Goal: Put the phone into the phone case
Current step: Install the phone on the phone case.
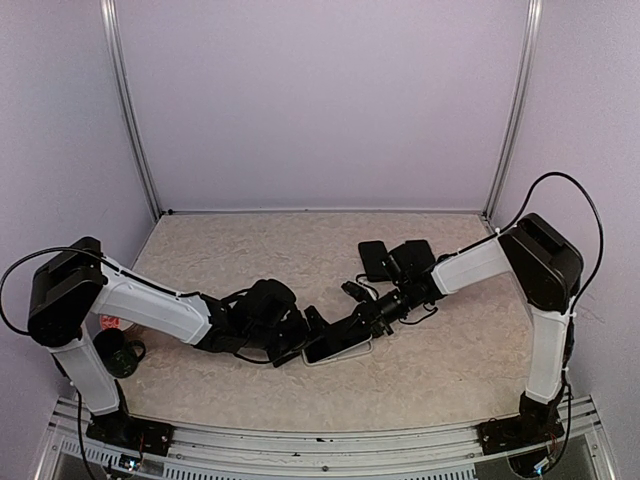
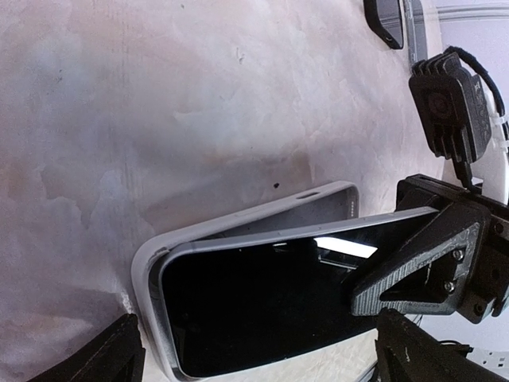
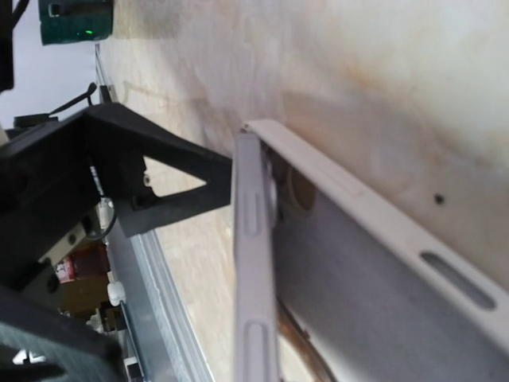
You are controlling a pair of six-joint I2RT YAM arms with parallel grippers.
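Lavender walls (image 1: 320,100) and 2 metal frame posts (image 1: 130,110) enclose a mottled beige tabletop (image 1: 220,250). Near the middle of it lies the phone (image 2: 262,306), screen up and dark, half seated in the pale grey phone case (image 2: 246,223). In the left wrist view, the phone's left end is tucked into the case's rounded corner. Its right end is tilted up, so a wedge of the case's inner wall shows behind it. The case itself rests flat on the table.

The right gripper (image 2: 382,278) is clenched, and its black triangular fingers lie against the raised right end of the phone. Whether they pinch that end or only press on it, I cannot tell. The left gripper (image 1: 305,340) is spread wide at the seated end, with 1 finger on each side and nothing held between them. In the right wrist view, the tip of a black finger (image 3: 171,187) meets the phone's silver edge at the case corner.

Behind the right gripper, farther back on the table, lie 2 flat black items (image 1: 392,258), just beside each other, with a black cable (image 1: 425,315) trailing near them. A dark mug (image 1: 118,352) stands at the table's left edge, close to the left arm's base.
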